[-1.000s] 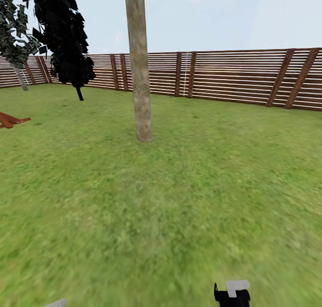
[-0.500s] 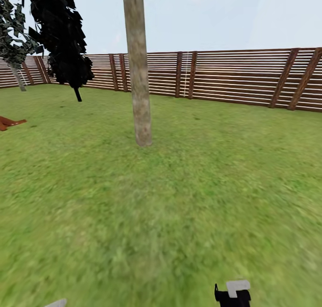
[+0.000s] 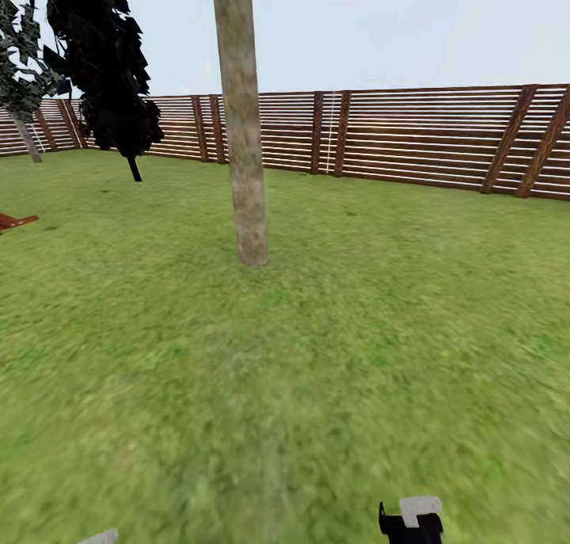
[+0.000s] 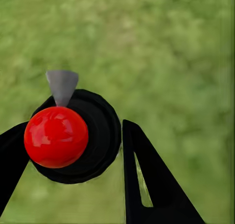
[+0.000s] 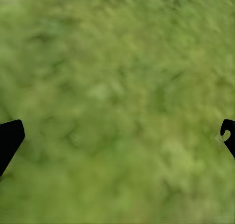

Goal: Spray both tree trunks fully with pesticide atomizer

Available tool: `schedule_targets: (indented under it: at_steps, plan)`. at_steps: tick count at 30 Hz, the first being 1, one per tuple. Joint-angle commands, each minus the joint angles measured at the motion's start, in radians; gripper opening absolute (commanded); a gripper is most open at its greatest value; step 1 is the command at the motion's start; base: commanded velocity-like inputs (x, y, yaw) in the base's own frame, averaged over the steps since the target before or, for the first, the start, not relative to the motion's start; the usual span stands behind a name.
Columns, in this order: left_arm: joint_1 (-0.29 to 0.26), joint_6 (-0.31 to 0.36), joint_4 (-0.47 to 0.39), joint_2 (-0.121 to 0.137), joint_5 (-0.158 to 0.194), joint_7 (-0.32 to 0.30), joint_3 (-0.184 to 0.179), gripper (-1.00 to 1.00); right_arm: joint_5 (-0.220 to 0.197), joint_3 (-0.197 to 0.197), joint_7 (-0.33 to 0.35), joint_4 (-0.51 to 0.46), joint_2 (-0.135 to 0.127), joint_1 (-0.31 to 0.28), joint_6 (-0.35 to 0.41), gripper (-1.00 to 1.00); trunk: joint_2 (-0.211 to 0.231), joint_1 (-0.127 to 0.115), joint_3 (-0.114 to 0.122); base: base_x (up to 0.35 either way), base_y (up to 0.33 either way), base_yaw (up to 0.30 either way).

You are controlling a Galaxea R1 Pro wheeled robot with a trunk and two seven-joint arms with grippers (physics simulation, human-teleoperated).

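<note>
Carrying the atomizer point(image 4: 68, 136) clamped in your left gripper point(image 4: 73, 150), right gripper point(image 5: 117, 136) spread empty, you approach the nearest tree trunk point(image 3: 241, 132); next, aim its nozzle there.

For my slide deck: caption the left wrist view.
Left gripper holding the red-capped atomizer above the grass lawn.

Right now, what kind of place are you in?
Most likely a fenced garden or backyard: a grass lawn runs in every direction, a reddish-brown slatted wooden fence closes off the far side, and a bare pale tree trunk stands ahead under open sky.
</note>
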Motion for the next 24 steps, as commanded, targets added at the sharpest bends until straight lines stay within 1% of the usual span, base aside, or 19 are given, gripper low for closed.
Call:
schedule_targets:
  at_steps: [1,5,15,19,21,24]
  plan:
    - [0.0,0.0,0.0,0.0,0.0,0.0,0.0,-1.0,-0.001,0.0,0.0,0.0,0.001,0.0,0.0,1.0,0.0,0.0,0.0,0.34,0.0,0.115]
    - [0.0,0.0,0.0,0.0,0.0,0.0,0.0,-1.0,-0.001,0.0,-0.001,0.0,0.001,0.0,0.0,1.0,0.0,0.0,0.0,0.34,0.0,0.212]
    - [0.001,0.0,0.001,0.006,0.004,0.001,0.001,-1.0,-0.003,-0.003,-0.005,0.0,-0.007,0.0,0.0,1.0,0.0,0.0,0.0,0.34,0.0,0.01]
    - [0.008,-0.002,-0.003,0.005,0.003,0.0,-0.001,-1.0,-0.004,-0.002,-0.004,0.0,-0.002,0.0,0.0,1.0,0.0,0.0,0.0,0.34,0.0,0.0]
    - [0.009,-0.001,-0.006,0.003,-0.005,-0.001,-0.006,-1.0,-0.005,-0.002,-0.004,-0.003,0.001,0.0,0.0,1.0,0.0,0.0,0.0,0.34,0.0,0.002]
    - [0.009,-0.002,-0.007,0.003,-0.007,-0.002,-0.01,-1.0,-0.006,-0.004,-0.004,-0.004,0.003,0.0,0.0,1.0,0.0,0.0,0.0,0.34,0.0,0.162]
